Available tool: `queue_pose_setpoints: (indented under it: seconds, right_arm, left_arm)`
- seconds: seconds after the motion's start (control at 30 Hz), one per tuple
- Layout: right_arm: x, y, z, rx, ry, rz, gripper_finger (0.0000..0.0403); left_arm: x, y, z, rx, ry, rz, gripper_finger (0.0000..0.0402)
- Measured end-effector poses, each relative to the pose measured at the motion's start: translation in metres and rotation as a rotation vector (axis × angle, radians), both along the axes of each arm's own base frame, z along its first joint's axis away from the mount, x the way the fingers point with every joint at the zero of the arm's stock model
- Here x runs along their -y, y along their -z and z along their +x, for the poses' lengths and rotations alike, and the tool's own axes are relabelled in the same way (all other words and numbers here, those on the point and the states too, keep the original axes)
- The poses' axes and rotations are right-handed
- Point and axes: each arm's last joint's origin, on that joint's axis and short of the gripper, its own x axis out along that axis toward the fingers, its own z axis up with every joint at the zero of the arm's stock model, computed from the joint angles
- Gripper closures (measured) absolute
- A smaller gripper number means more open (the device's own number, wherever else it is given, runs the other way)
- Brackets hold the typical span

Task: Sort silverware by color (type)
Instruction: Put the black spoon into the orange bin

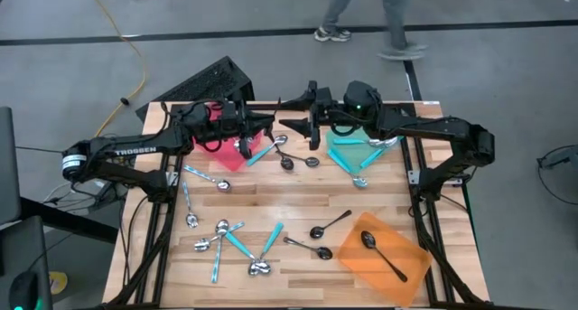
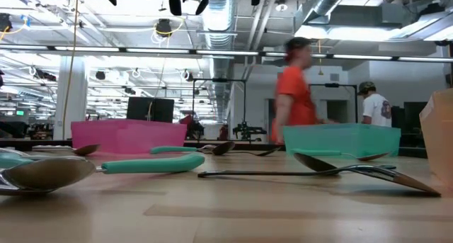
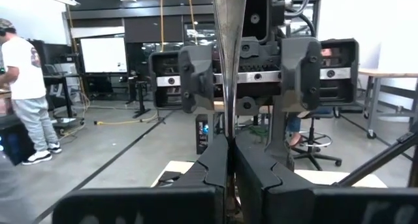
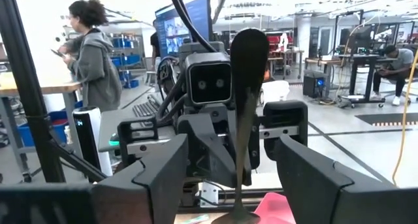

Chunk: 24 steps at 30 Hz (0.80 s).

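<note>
Above the table's far middle my two grippers face each other, both about level. My left gripper is shut on one spoon, which stands upright with its handle end on top and looks like shiny metal in the left wrist view. My right gripper is open. Its fingers stand on either side of the spoon's handle without touching it. Several more spoons, silver, teal-handled and black, lie on the table. One black spoon lies in the orange tray. My left gripper pinches the spoon's handle between its two shut fingers, above the bowl. The fingers come in level from the table's left and lie across the handle. The spoon stands upright, clear of the table, with its bowl below the fingers.
A red tray sits below my left arm and a teal tray with spoons below my right arm. Spoons crowd the table's near left. People move about in the room beyond the table.
</note>
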Motion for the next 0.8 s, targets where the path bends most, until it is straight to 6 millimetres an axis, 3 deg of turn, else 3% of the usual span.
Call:
queue_pose_setpoints:
  seconds: [0.33,0.8]
  right_arm:
    - [0.000,-0.002,0.000,0.021,0.002,-0.009,0.0152]
    - [0.000,-0.002,0.000,0.017,0.002,-0.008,0.0152]
  left_arm:
    - [0.001,-0.004,0.000,0.039,0.009,0.022,0.0400]
    - [0.001,0.006,0.016,0.062,0.042,0.011,0.0400]
